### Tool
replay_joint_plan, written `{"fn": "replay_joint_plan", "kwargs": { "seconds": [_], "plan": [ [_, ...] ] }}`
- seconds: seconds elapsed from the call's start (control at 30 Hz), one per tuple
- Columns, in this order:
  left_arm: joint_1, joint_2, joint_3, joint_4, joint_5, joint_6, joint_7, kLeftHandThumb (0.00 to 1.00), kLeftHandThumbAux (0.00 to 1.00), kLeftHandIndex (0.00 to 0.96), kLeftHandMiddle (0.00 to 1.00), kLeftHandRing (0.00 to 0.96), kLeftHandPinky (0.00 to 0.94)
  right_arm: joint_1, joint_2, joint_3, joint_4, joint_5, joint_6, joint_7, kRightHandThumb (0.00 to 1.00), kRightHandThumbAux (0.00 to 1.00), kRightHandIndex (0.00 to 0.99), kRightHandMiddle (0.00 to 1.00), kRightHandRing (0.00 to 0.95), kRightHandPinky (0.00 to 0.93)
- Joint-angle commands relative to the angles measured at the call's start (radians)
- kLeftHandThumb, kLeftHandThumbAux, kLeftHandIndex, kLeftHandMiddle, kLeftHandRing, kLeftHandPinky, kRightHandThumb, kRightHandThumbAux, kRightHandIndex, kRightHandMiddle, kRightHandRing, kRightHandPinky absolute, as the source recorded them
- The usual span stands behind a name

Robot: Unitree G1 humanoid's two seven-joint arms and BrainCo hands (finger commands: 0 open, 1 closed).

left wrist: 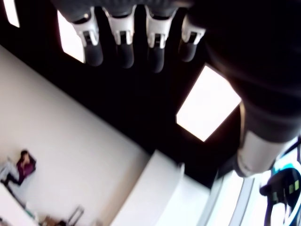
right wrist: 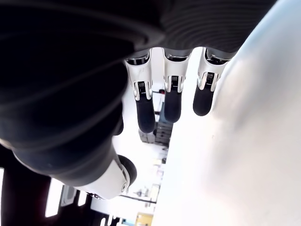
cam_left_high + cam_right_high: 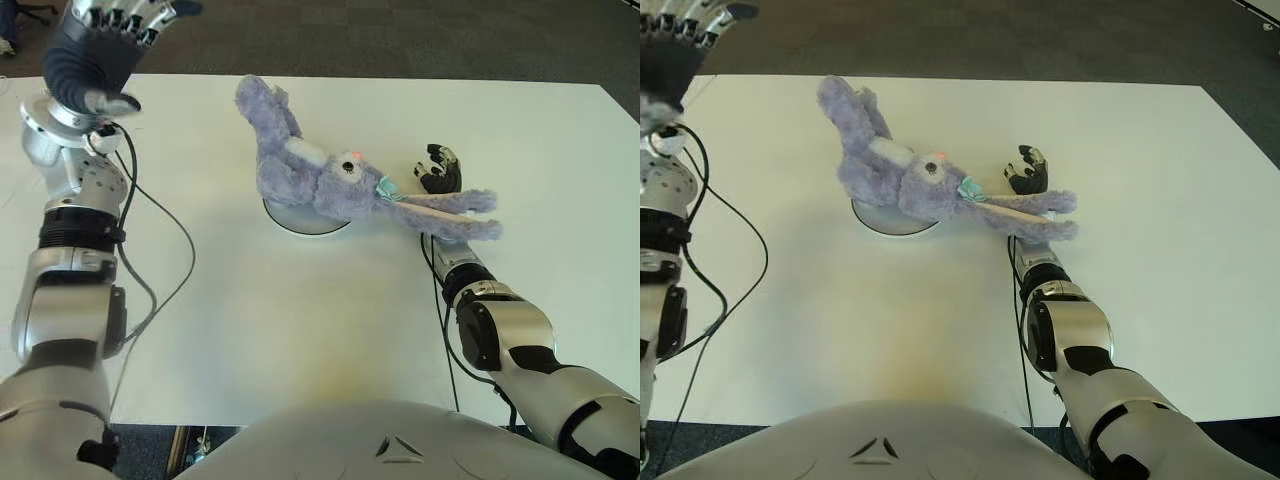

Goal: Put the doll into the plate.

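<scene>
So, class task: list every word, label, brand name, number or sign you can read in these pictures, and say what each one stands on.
None can be read: no text shows on the doll, the plate, the table or either hand.
The embossed mark on the robot's chest is a shape, not letters.

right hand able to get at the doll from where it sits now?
Probably yes. The right hand is open just beyond the doll, whose long ears drape across that wrist. Nothing stands between them. The doll's body already lies over the plate. The left hand is raised far off.
</scene>
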Motion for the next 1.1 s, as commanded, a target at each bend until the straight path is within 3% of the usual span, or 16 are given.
{"fn": "replay_joint_plan", "kwargs": {
  "seconds": [0.03, 0.13, 0.27, 0.37, 0.67, 0.87, 1.1],
  "plan": [
    [0.002, -0.347, 0.144, 0.6, 0.065, 0.272, 0.7, 0.0, 0.679, 0.017, 0.093, 0.07, 0.049, 0.197, 0.075, -0.016, 0.14, 0.028, 0.103, 0.041, 0.645, 0.862, 0.242, 0.232, 0.183, 0.126],
    [0.053, -0.381, 0.09, 0.616, 0.146, 0.25, 0.74, 0.0, 0.659, 0.004, 0.078, 0.055, 0.039, 0.197, 0.073, -0.021, 0.14, 0.034, 0.103, 0.05, 0.651, 0.866, 0.246, 0.229, 0.172, 0.116],
    [0.076, -0.4, 0.089, 0.623, 0.182, 0.246, 0.77, 0.0, 0.654, 0.0, 0.074, 0.051, 0.039, 0.197, 0.071, -0.023, 0.14, 0.035, 0.104, 0.055, 0.63, 0.865, 0.242, 0.219, 0.161, 0.114],
    [0.103, -0.423, 0.109, 0.627, 0.191, 0.239, 0.788, 0.0, 0.65, 0.0, 0.07, 0.047, 0.032, 0.197, 0.071, -0.024, 0.14, 0.035, 0.107, 0.057, 0.57, 0.867, 0.237, 0.2, 0.143, 0.113],
    [0.127, -0.502, 0.207, 0.634, 0.25, 0.227, 0.854, 0.0, 0.621, 0.0, 0.064, 0.043, 0.019, 0.197, 0.072, -0.031, 0.141, 0.036, 0.098, 0.056, 0.661, 0.861, 0.257, 0.234, 0.185, 0.128],
    [0.137, -0.546, 0.269, 0.629, 0.317, 0.216, 0.879, 0.0, 0.614, 0.0, 0.052, 0.029, 0.009, 0.195, 0.072, -0.035, 0.141, 0.036, 0.098, 0.06, 0.671, 0.86, 0.255, 0.236, 0.184, 0.128],
    [0.184, -0.587, 0.277, 0.637, 0.437, 0.223, 0.898, 0.0, 0.603, 0.0, 0.03, 0.008, 0.0, 0.195, 0.066, -0.037, 0.141, 0.033, 0.1, 0.066, 0.644, 0.859, 0.243, 0.227, 0.175, 0.14]
  ]
}}
